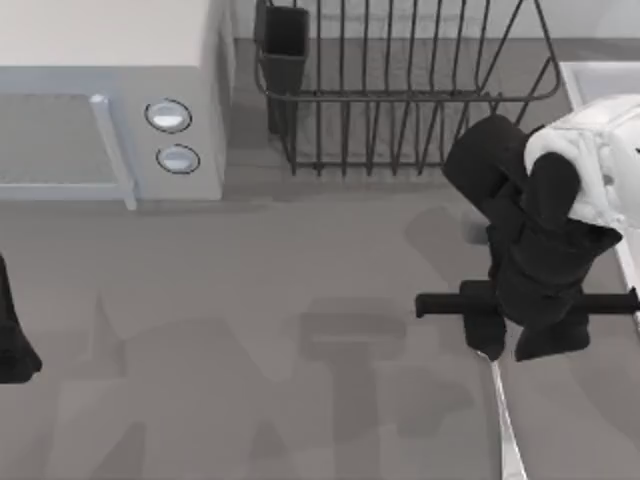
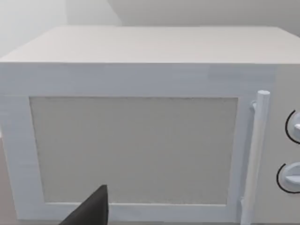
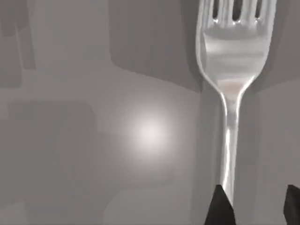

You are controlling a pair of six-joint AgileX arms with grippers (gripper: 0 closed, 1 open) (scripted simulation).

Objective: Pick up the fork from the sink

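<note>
Right arm (image 1: 590, 170): white rounded shell on the upper link, matte black housings below it toward the wrist. Right gripper (image 1: 525, 345): black, with a long straight black crossbar and blocky black fingers (image 3: 220, 208) tapering to pointed tips. Left arm (image 1: 12, 345): a black angular body at the table's left edge. Left gripper: a dark wedge-shaped finger (image 2: 93, 211). No markings visible.

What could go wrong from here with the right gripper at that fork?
1. The fork is thin and shiny, and the right gripper is open at one end of the handle, so it could pivot or slip out when gripped there.
2. In the top view the fork lies on the grey table, not the sink; a drop would land there.
3. The dish rack stands close behind the right arm, so a wide swing might clip it.

The left gripper is parked facing the microwave.
</note>
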